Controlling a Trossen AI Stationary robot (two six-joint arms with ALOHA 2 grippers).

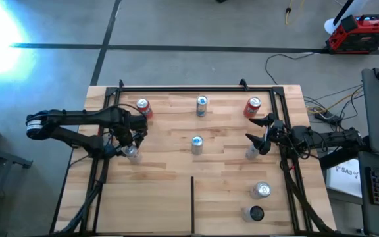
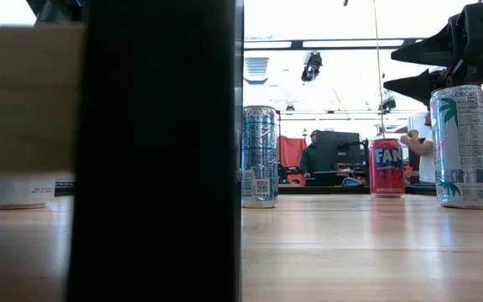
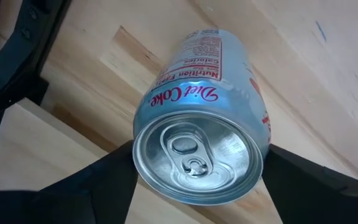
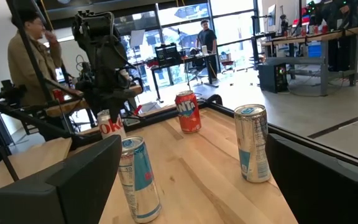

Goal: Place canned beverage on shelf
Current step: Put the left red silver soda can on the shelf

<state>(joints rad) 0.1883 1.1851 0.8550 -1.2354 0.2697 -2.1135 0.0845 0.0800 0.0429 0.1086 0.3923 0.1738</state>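
Left gripper [image 3: 197, 186] is opening around the Diet Coke can [image 3: 204, 143], one finger on each side of the body just below the rim. In the high view this can [image 1: 132, 153] is near the shelf's [image 1: 170, 197] left edge, about mid-depth; its base touches the wood.

Right gripper [image 1: 258, 135] hangs with its fingers wide apart and nothing between them, near the right edge, just beside a silver can [image 1: 251, 153] there.

Handling, as judged: the can is rigid, thin-walled aluminium, smooth and likely slippery; if full, moderately heavy with liquid that shifts. Best held across the middle of the cylinder, squarely, with moderate force; too much squeeze would dent it, and a hold near the rim may let it tip.

Other cans stand on the shelf: a red one [image 1: 143, 107] toward the far-left corner, a silver one [image 1: 201, 105] mid far edge, a red one [image 1: 252, 106] toward the far-right corner, a blue one [image 1: 197, 144] centre, and two near the right front.

Obscured: a black post [image 2: 158, 151] blocks much of the low view, which does not show the left gripper. The Diet Coke can's base is not visible in the left wrist view.
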